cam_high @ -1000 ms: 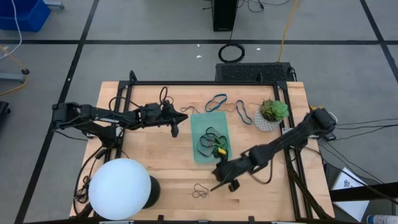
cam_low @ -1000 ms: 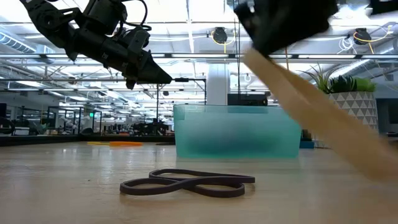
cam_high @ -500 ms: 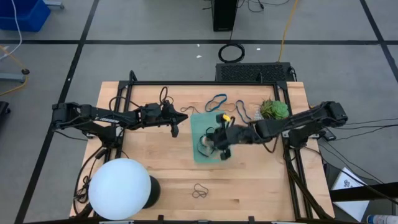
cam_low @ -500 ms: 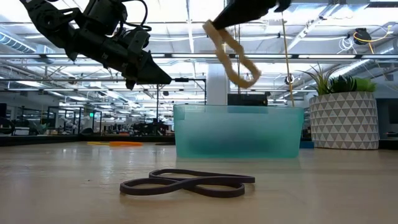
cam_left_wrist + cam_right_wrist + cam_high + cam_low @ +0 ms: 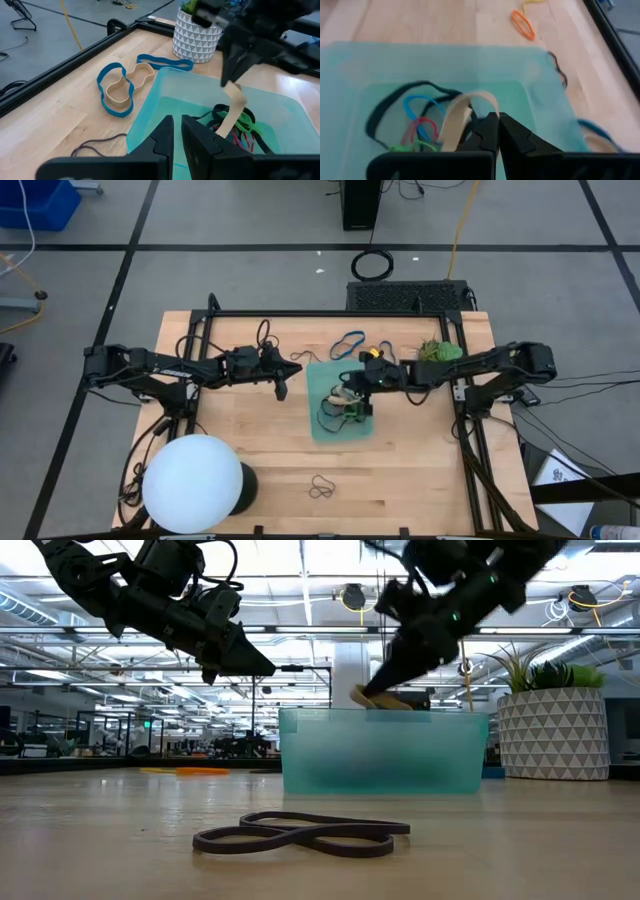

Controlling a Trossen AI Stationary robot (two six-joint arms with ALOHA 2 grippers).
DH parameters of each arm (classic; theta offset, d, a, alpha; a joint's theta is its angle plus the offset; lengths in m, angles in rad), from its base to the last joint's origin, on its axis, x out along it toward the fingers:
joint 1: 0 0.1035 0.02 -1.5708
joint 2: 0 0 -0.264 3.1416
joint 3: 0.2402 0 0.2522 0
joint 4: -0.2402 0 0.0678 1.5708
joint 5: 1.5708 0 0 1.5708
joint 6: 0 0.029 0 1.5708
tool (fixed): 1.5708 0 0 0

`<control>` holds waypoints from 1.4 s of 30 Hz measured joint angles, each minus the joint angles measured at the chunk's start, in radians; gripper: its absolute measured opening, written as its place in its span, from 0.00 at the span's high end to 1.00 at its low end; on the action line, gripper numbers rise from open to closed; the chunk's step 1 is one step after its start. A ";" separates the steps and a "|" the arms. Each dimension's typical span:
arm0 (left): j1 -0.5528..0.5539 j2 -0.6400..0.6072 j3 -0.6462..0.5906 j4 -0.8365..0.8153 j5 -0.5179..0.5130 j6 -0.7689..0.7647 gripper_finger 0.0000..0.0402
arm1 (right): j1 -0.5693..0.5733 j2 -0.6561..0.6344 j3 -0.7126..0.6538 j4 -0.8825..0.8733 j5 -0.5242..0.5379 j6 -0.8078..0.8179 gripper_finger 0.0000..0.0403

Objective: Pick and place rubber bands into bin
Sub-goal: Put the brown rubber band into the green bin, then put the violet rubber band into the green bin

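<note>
Right pincer [image 5: 358, 393] now lower over bin [image 5: 337, 425]

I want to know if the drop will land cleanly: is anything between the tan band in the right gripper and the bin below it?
Nothing visible blocks it. The right gripper holds the tan band over the bin, its lower end dangling among bands already inside.

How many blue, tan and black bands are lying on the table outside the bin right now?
Blue: 2
Tan: 1
Black: 2
Total: 5
Not counted: the held tan band, gripped by the right end effector over the bin.
</note>
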 joint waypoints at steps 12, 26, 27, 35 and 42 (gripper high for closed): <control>0.000 0.000 0.000 -0.005 0.000 0.000 0.90 | -0.023 0.000 -0.170 0.215 0.000 0.034 0.99; 0.000 0.000 0.000 -0.005 -0.001 0.000 0.90 | -0.022 -0.001 -0.170 0.223 0.002 0.054 0.86; 0.000 0.000 0.000 -0.005 -0.001 0.000 0.90 | -0.022 -0.001 -0.170 0.223 0.002 0.054 0.84; 0.000 0.000 0.000 -0.004 -0.001 -0.006 0.90 | -0.021 -0.001 -0.170 0.242 0.003 0.049 0.65; 0.000 0.000 0.000 -0.004 -0.001 -0.013 0.90 | 0.012 -0.077 -0.169 0.238 0.003 0.020 0.60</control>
